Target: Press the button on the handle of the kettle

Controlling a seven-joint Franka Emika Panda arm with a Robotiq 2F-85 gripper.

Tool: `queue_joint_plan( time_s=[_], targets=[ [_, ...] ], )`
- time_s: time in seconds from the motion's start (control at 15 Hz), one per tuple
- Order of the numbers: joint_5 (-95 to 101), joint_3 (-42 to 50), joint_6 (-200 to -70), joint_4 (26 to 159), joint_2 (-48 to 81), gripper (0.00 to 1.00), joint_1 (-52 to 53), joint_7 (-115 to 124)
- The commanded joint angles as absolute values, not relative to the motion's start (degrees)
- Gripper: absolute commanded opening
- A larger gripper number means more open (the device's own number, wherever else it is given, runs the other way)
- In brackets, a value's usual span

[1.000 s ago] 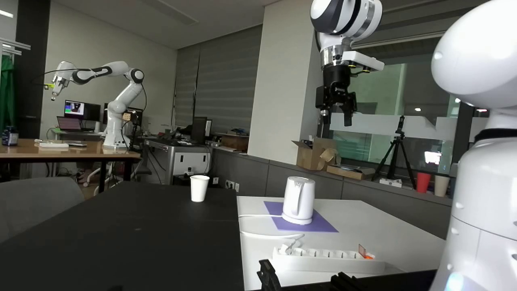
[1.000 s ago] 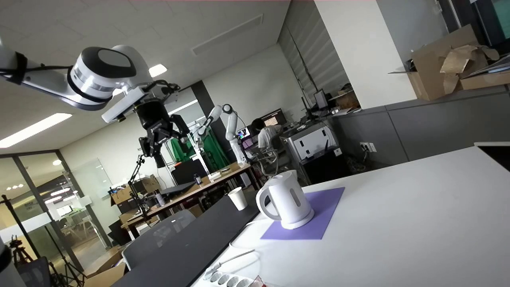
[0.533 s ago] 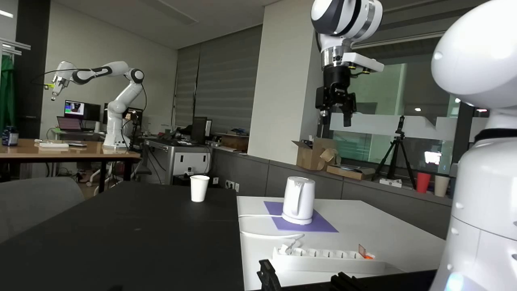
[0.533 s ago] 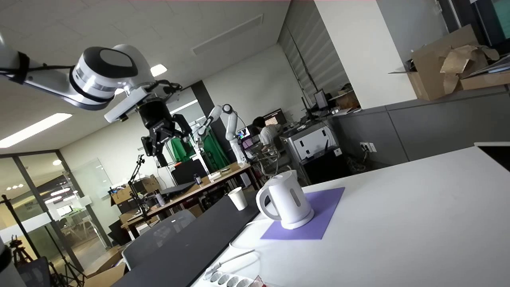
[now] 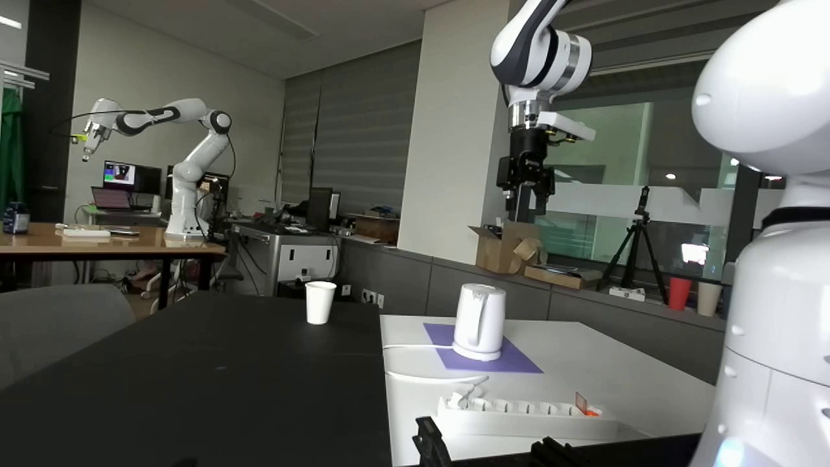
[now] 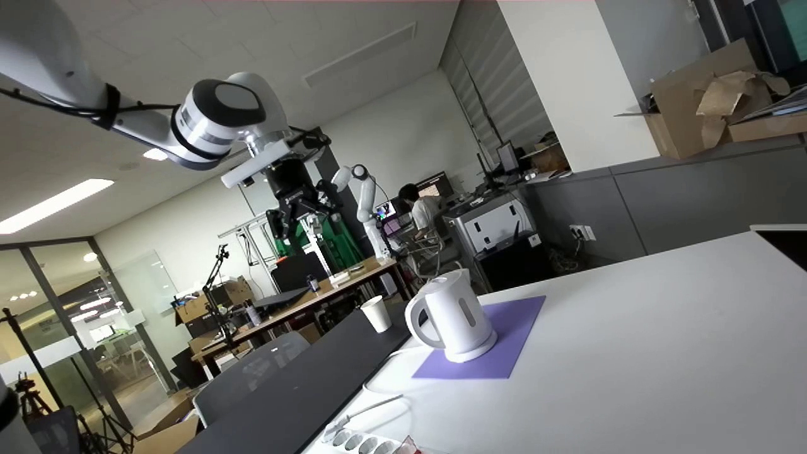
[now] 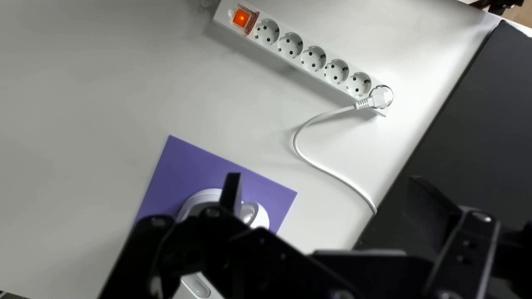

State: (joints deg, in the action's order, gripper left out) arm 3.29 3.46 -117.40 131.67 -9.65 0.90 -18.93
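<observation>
The white kettle stands upright on a purple sheet on the white table. In an exterior view its loop handle faces the black table. In the wrist view part of the kettle shows behind a finger; the rest is hidden. The button on the handle cannot be made out. My gripper is open and empty, high above the table and apart from the kettle. It also shows in an exterior view. In the wrist view the gripper's fingers are wide apart.
A white cup stands on the black table beside the white one. A white power strip with a lit orange switch and a plugged-in cord lies near the kettle. A grey chair stands at the black table.
In the last half second the arm and open gripper have shifted sideways and slightly down, leftward in one picture and rightward in another. The kettle and cup have not moved.
</observation>
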Motion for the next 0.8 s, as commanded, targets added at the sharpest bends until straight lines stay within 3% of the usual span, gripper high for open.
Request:
queue_joint_plan(
  time_s=[0.0,0.07,0.73],
  targets=[
    [2.14,3.33,-115.68,122.22,-0.25,0.75,0.48,-21.20],
    [2.10,3.12,-115.32,120.35,1.63,0.74,0.35,-21.64],
    [-2.81,0.94,-114.60,107.79,15.88,0.05,-1.89,-22.32]
  ],
)
